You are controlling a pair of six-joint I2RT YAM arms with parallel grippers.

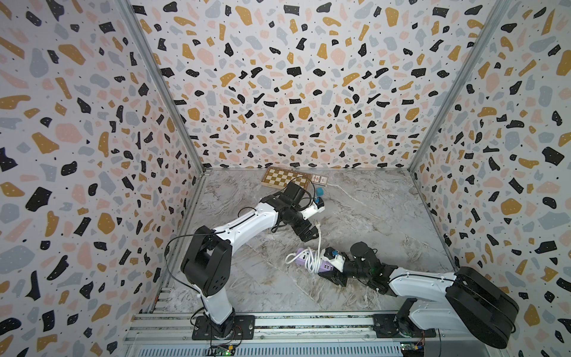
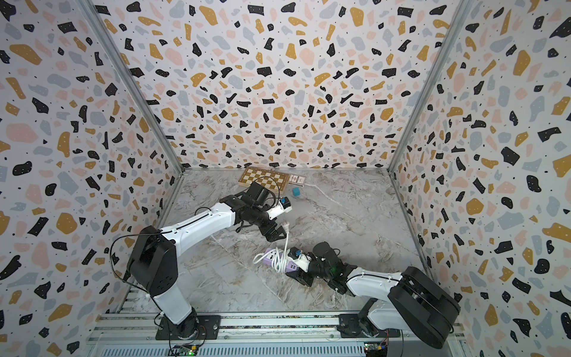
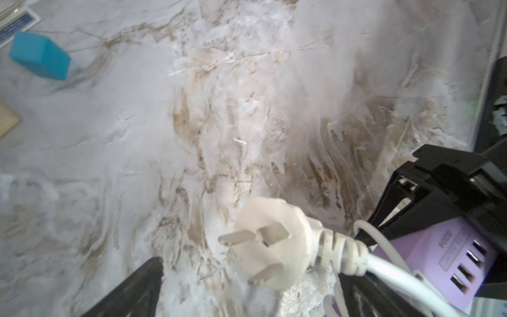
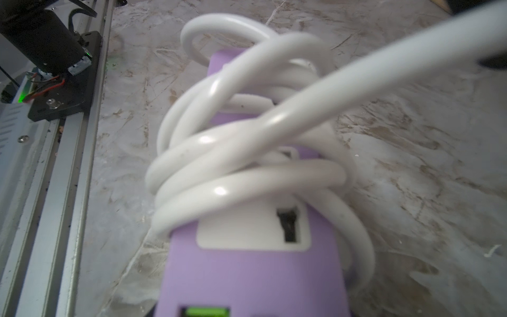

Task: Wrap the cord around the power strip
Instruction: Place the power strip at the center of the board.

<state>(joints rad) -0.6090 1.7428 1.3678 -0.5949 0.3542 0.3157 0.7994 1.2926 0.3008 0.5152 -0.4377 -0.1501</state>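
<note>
Bright, even, diffuse light in both top views, faint soft shadows on the marble tabletop [image 1: 370, 216], wide-angle stretch toward the edges, left wrist view hazy and washed out, right wrist view's cord [image 4: 247, 178] blurred close-up, small glare spots on it.

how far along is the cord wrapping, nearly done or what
Done: the cord already loops several times around the middle of the strip.
In hand: the right gripper clamps the strip's USB end. The left gripper is open, with the plug between its jaws, ungripped.
Left: the short tail running up to the plug is unwrapped, so probably one more turn or a tuck.
</note>
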